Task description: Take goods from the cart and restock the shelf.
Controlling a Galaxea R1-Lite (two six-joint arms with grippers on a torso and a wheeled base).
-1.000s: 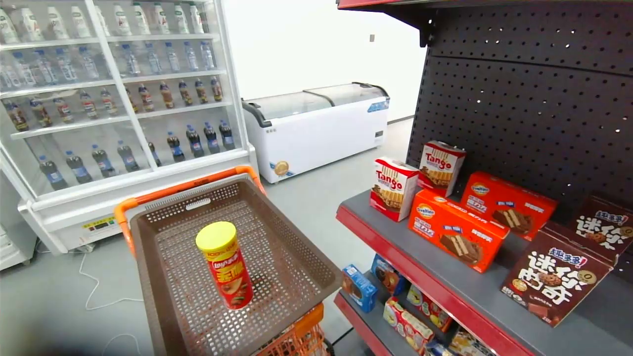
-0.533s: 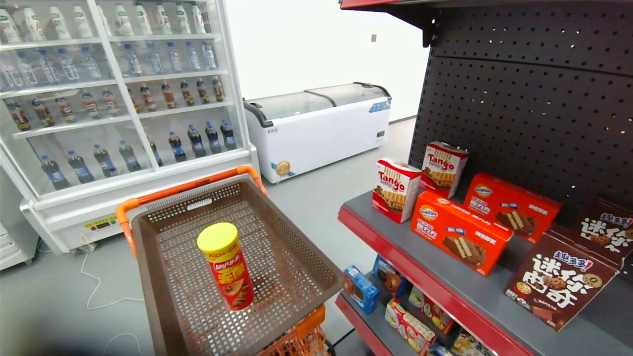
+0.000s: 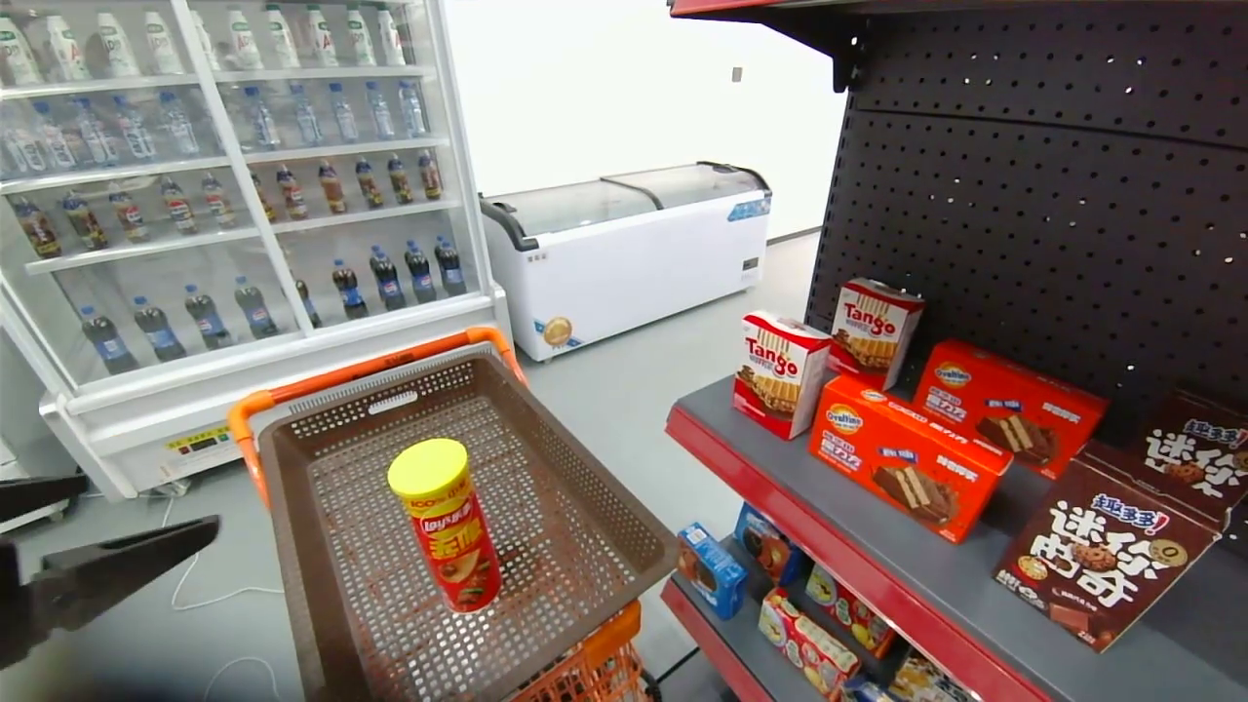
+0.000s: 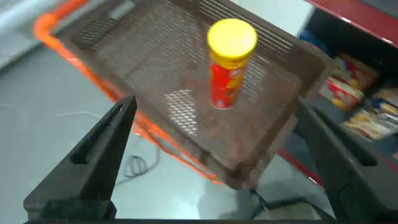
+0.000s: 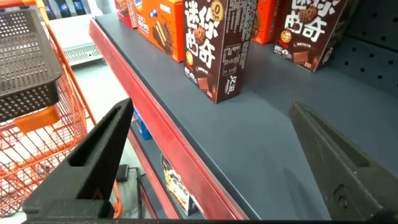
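The likeliest failure was a knocked-over can. The red cylindrical crisp can with the yellow lid [image 3: 447,526] stood free, tall and narrow, near the middle of the brown perforated plastic basket [image 3: 624,531] at lower centre of the head view. A finger clipping its side instead of straddling it would probably tip it, and it could then roll across the basket floor. A low approach could also catch the near basket wall and nudge the orange cart [image 3: 351,371]. The can's smooth round wall might slip in a loose or off-centre grasp.

The can's long axis ran close to vertical, with the lid up and the base on the basket floor. In the head view the lid leaned slightly toward the upper left, which may have been only the camera's angle.

The left gripper [image 3: 151,503] sat at the lower left of the head view, outside the basket, with its jaws spread wide and nothing between them. The right gripper [image 5: 211,109] was also spread wide and held nothing, above the grey shelf deck with the red front edge [image 5: 261,149], near a dark brown cookie box [image 5: 214,43].
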